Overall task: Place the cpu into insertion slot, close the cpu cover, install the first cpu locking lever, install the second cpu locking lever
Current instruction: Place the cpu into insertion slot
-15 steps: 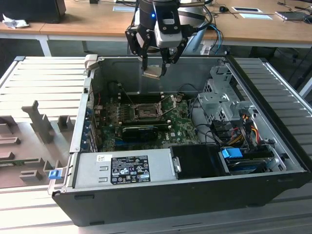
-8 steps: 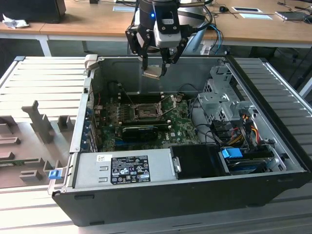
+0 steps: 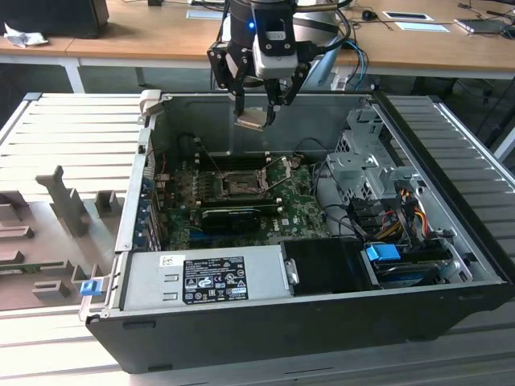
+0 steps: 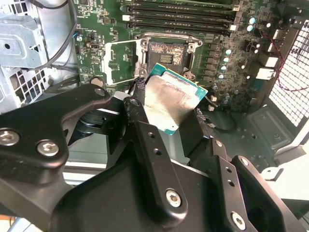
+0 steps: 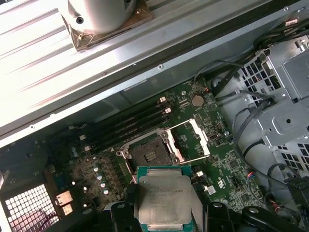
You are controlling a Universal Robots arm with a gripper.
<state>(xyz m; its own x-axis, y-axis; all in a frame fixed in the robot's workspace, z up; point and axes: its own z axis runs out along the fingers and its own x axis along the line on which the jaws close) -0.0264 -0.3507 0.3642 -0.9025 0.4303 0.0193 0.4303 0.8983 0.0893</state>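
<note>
clamped tight on chip (image 3: 251, 122) with gripper (image 3: 256, 114), fingers on two opposite edges. hanging above open computer case (image 3: 241, 322), near back wall, well apart from socket (image 3: 241, 186) on green board (image 3: 298, 213). in both wrist views, bare socket with cover (image 4: 107, 63) flipped up just beside it.

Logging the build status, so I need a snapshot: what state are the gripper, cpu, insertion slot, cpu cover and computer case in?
gripper, shut on the cpu.
cpu, held in the air above the board, not seated.
insertion slot, empty and uncovered.
cpu cover, flipped open beside the slot.
computer case, lying on its side, open.
</note>
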